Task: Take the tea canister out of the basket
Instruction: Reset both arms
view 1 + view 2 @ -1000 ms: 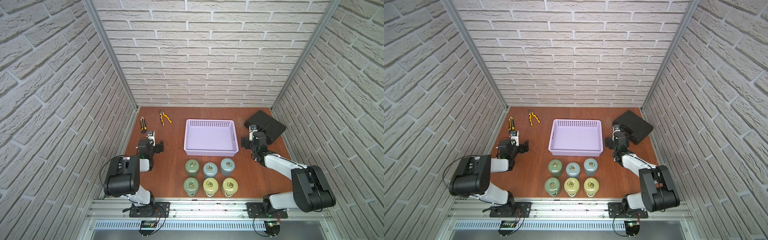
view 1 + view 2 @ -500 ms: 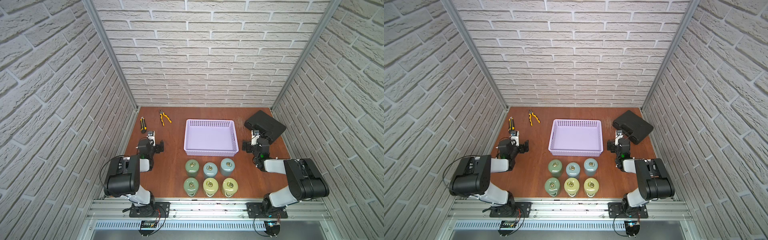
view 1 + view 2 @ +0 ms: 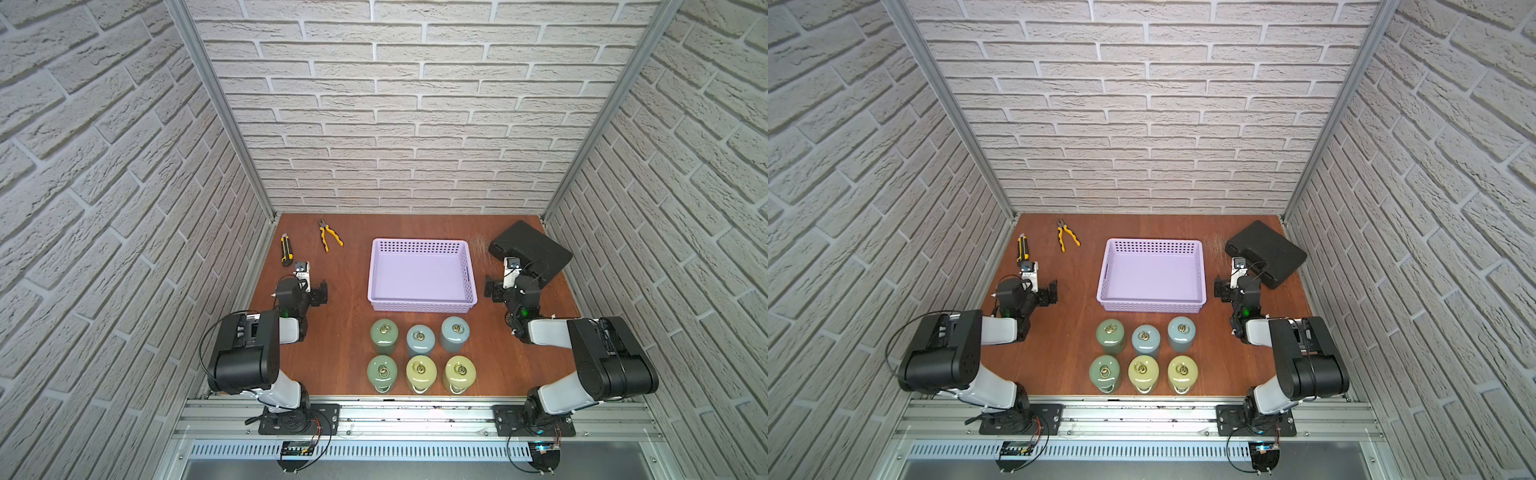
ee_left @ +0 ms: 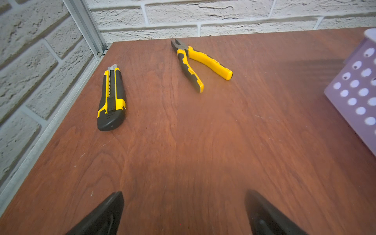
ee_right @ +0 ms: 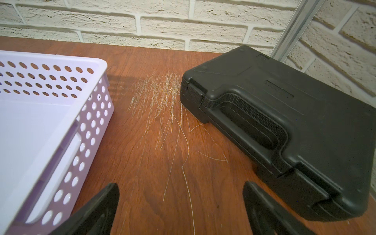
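Left gripper (image 3: pixel 320 293) sits low over the table, jaws spread wide, and its wrist view shows only bare wood between the black fingers (image 4: pixel 114 205). Right gripper (image 3: pixel 492 289) mirrors it on the far side, jaws just as wide apart and gripping nothing, with scratched wood between them in its wrist view (image 5: pixel 181 186).

Now the layout. The brown wooden table (image 3: pixel 345 332) fills the cell floor. The biggest thing on it is the lavender basket (image 3: pixel 419 278), dead centre between the two grippers. Its long axis runs across the table from one arm's side to the other, with a handle slot in each end wall. Its bare floor shows in both top views (image 3: pixel 1152 278).

Next down is the black case (image 3: pixel 530 251), lying flat and skewed in the far corner, just behind the right gripper.

The six tea canisters (image 3: pixel 420 338) are all out on the table, just in front of the basket's near wall. They stand in two rows of three, near each other, every one upright with its long axis vertical. Lids and ring pulls (image 3: pixel 419 335) point straight up.

The smallest items are on the left arm's side, the yellow pliers (image 4: pixel 199 63) with handles splayed and the utility knife (image 4: pixel 112 99) near the wall.
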You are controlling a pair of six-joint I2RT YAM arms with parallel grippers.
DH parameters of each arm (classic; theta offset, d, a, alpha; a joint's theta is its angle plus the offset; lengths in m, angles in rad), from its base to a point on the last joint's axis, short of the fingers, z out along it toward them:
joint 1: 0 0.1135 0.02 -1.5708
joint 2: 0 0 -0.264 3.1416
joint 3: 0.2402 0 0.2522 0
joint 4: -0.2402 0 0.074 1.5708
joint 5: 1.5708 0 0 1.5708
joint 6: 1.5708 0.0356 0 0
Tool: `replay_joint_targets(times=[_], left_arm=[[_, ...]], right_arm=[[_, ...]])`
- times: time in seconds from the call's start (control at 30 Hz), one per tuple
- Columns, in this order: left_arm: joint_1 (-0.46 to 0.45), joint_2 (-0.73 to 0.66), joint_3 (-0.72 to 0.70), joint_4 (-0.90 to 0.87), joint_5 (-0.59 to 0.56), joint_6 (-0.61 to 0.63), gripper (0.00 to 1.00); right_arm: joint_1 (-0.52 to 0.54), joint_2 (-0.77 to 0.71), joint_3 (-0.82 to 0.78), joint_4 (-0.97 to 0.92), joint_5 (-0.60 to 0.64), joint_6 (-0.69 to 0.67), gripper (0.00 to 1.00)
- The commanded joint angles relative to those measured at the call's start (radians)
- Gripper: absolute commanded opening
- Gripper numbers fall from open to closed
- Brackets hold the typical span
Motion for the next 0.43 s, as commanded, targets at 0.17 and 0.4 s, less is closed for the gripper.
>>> replay_joint_targets(times=[0.17, 0.4], left_arm=[[-0.003, -0.005, 0.015, 0.046, 0.001, 0.010, 0.98], [0.002, -0.008, 0.012, 0.050, 0.008, 0.008, 0.98]], right_arm=[[-0.004, -0.009, -0.012, 0.050, -0.007, 0.002, 0.99], [-0.004, -0.010, -0.014, 0.055, -0.074, -0.021, 0.99]])
